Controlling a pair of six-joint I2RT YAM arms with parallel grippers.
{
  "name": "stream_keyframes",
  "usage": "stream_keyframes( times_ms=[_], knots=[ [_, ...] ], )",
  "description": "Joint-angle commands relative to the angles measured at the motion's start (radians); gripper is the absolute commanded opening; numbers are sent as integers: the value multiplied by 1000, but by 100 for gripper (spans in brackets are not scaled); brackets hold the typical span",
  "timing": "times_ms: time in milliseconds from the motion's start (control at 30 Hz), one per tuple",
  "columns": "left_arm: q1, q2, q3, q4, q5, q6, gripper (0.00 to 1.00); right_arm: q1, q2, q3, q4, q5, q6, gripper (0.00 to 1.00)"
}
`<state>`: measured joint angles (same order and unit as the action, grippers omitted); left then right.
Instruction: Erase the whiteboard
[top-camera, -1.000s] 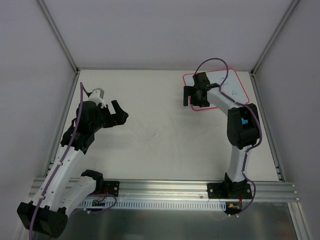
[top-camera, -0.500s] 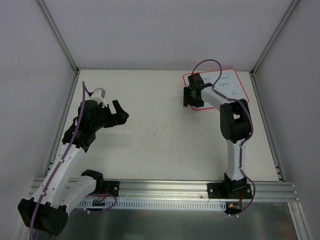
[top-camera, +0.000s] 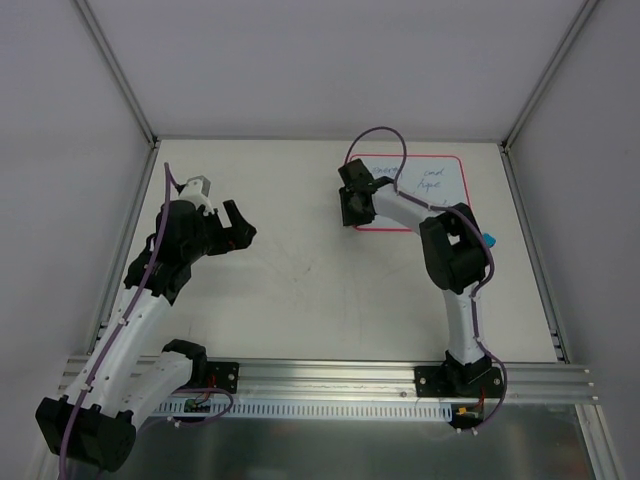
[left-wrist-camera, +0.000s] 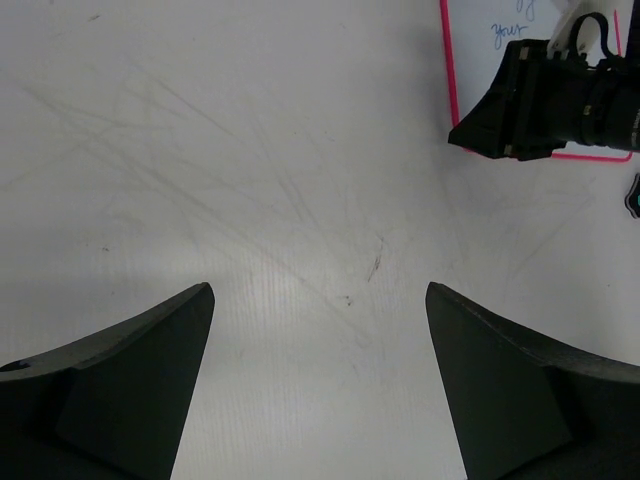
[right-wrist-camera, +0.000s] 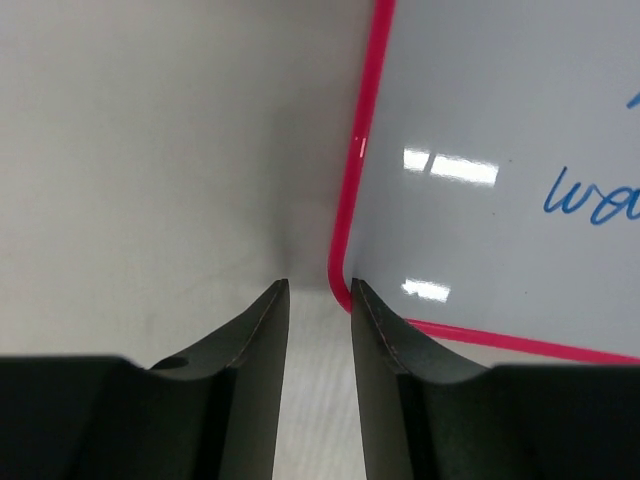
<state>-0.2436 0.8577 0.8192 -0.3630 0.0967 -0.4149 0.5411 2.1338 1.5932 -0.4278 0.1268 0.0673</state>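
While the flat, red-bordered whiteboard with blue handwriting is lying far right on the white surface, my right fingers are sitting clenched at its corner; my left fingers are hanging released, well apart from it.

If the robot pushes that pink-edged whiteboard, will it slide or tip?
Probably slide: the pink-bordered rectangular whiteboard lies flat on the white table, so tipping seems unlikely. Its glossy surface reflects lights, so likely slippery. It looks thin, probably light.
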Motion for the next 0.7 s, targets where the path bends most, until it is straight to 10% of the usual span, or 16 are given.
stream_keyframes(
  times_ms=[0,667],
  knots=[
    [-10,-32,0,25,-17,5,89,130,32,-47,-69,-107,37,34],
    [-8,-186,-23,-1,-172,22,93,474,-193,-122,-68,-235,-35,43]
  ],
)
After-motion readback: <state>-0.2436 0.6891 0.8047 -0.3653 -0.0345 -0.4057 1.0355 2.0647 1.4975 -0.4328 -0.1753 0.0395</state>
